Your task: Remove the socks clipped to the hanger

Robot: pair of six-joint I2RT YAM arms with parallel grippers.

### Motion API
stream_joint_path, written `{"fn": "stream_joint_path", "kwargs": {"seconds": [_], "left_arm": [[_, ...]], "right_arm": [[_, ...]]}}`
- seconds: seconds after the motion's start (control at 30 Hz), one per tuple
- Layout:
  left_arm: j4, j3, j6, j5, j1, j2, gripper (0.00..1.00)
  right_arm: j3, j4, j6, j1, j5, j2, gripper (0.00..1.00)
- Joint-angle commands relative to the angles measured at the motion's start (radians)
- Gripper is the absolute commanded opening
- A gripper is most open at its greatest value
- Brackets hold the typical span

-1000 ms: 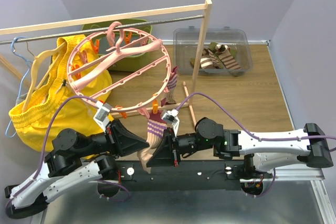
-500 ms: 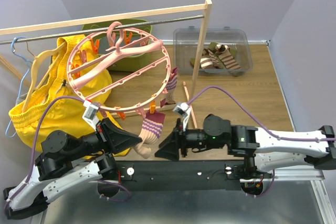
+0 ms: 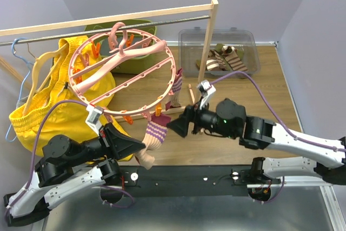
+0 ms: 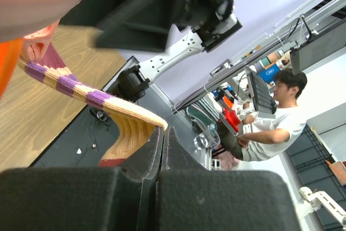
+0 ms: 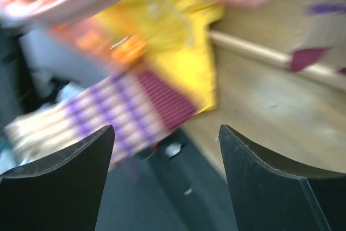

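Note:
The pink round hanger (image 3: 125,74) hangs tilted from the metal rail. From an orange clip (image 3: 157,113) at its near rim hangs a pinkish-beige sock with purple stripes (image 3: 154,136). My left gripper (image 3: 139,147) is shut on that sock's lower part; in the left wrist view the sock (image 4: 92,98) runs into the closed fingertips of the gripper (image 4: 162,132). My right gripper (image 3: 175,125) stands open just right of the sock, apart from it. Its view shows the blurred sock (image 5: 121,114) beyond the empty gap of the gripper (image 5: 166,131). A second striped sock (image 3: 177,84) hangs at the ring's right side.
Yellow shorts (image 3: 48,109) hang on the left, beside a light-blue wire hanger (image 3: 19,60). A clear bin (image 3: 246,39) at the back right holds loose socks (image 3: 224,60). A green bin (image 3: 148,31) stands behind the ring. The rail's wooden post (image 3: 208,47) rises mid-table.
My right gripper let go of the striped sock, opened and drew back and to the right. My left gripper closed on the sock and holds it.

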Motion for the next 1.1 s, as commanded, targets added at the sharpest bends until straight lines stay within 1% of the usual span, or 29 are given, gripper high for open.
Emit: {"fn": "stream_joint_path", "kwargs": {"seconds": [0.0, 0.07, 0.13, 0.17, 0.2, 0.27, 0.3, 0.43, 0.5, 0.57, 0.63, 0.87, 0.93, 0.97, 1.03, 1.07], "left_arm": [[-0.026, 0.031, 0.009, 0.029, -0.002, 0.001, 0.00], [-0.029, 0.031, 0.008, 0.029, -0.002, -0.010, 0.00], [-0.034, 0.031, 0.006, 0.033, -0.004, -0.023, 0.00], [-0.040, 0.032, 0.005, 0.038, -0.002, -0.028, 0.00], [-0.054, 0.034, 0.005, 0.035, -0.002, -0.031, 0.00], [-0.059, 0.032, -0.001, 0.032, -0.002, -0.045, 0.00], [-0.059, 0.031, -0.006, 0.030, -0.002, -0.051, 0.00], [-0.056, 0.028, -0.021, 0.024, -0.002, -0.071, 0.00], [-0.057, 0.024, -0.023, 0.032, -0.004, -0.074, 0.00], [-0.056, 0.024, -0.023, 0.033, -0.002, -0.074, 0.00], [-0.048, 0.024, -0.020, 0.041, -0.002, -0.071, 0.00], [-0.034, 0.018, -0.020, 0.047, -0.002, -0.073, 0.00], [-0.026, 0.011, -0.021, 0.050, -0.002, -0.073, 0.00], [-0.025, 0.011, -0.023, 0.055, -0.002, -0.071, 0.00], [-0.022, 0.005, -0.026, 0.055, -0.002, -0.066, 0.00], [-0.022, 0.001, -0.030, 0.056, -0.002, -0.066, 0.00]], "right_arm": [[0.075, 0.032, -0.096, -0.117, -0.133, 0.091, 0.86], [0.104, 0.054, -0.137, -0.122, -0.165, 0.118, 0.86], [0.123, 0.080, -0.162, -0.152, -0.209, 0.141, 0.86], [0.131, 0.095, -0.187, -0.166, -0.302, 0.163, 0.87], [0.131, 0.113, -0.197, -0.192, -0.343, 0.170, 0.86], [0.135, 0.167, -0.217, -0.209, -0.441, 0.189, 0.85], [0.148, 0.179, -0.224, -0.211, -0.464, 0.193, 0.85], [0.158, 0.213, -0.249, -0.224, -0.478, 0.203, 0.85], [0.158, 0.230, -0.252, -0.249, -0.519, 0.210, 0.85], [0.152, 0.293, -0.238, -0.261, -0.574, 0.216, 0.84], [0.157, 0.324, -0.238, -0.266, -0.590, 0.227, 0.82], [0.149, 0.396, -0.217, -0.266, -0.644, 0.264, 0.73], [0.145, 0.411, -0.217, -0.264, -0.639, 0.266, 0.70], [0.140, 0.420, -0.211, -0.266, -0.638, 0.263, 0.67], [0.119, 0.455, -0.203, -0.266, -0.636, 0.255, 0.64], [0.111, 0.469, -0.197, -0.266, -0.633, 0.250, 0.59]]}}
